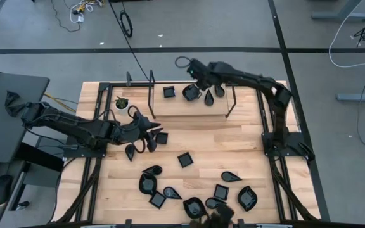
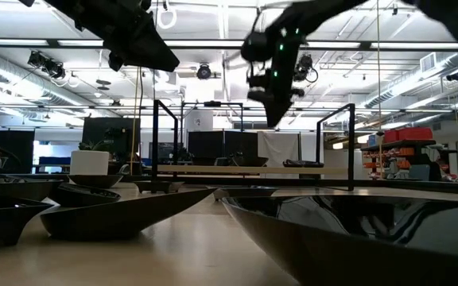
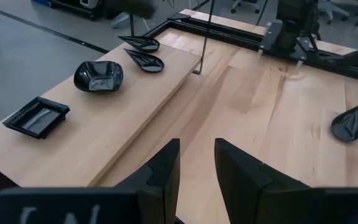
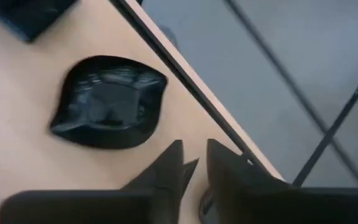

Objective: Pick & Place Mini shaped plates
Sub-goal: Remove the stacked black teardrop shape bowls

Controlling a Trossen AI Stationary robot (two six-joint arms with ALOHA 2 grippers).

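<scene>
Raised wooden shelf point(image 1: 189, 109) at the table's far edge is being used as the drop zone: four mini plates are already lined up on it, a square plate point(image 1: 168, 92), a rounded plate point(image 1: 191, 93) and two teardrop plates point(image 1: 209, 96), spaced apart so each can be set down without clipping a neighbour.

Right gripper point(image 1: 196, 75) is held just past the shelf's far edge, above the rounded plate point(image 4: 107, 102). Fingers are parted by a narrow gap with nothing between them; the plate sits flat on the shelf, so it is judged placed and released.

Left gripper point(image 1: 149, 126) is positioned in front of the shelf, fingers point(image 3: 166, 171) partly open, nothing held. A square plate point(image 1: 161, 137) and a teardrop plate point(image 1: 130, 151) lie just beside it, likely next picks.

Remaining plates are scattered well in front of the shelf toward the near edge, e.g. a leaf-shaped plate point(image 1: 247, 197). Roughly a quarter is judged done.
</scene>
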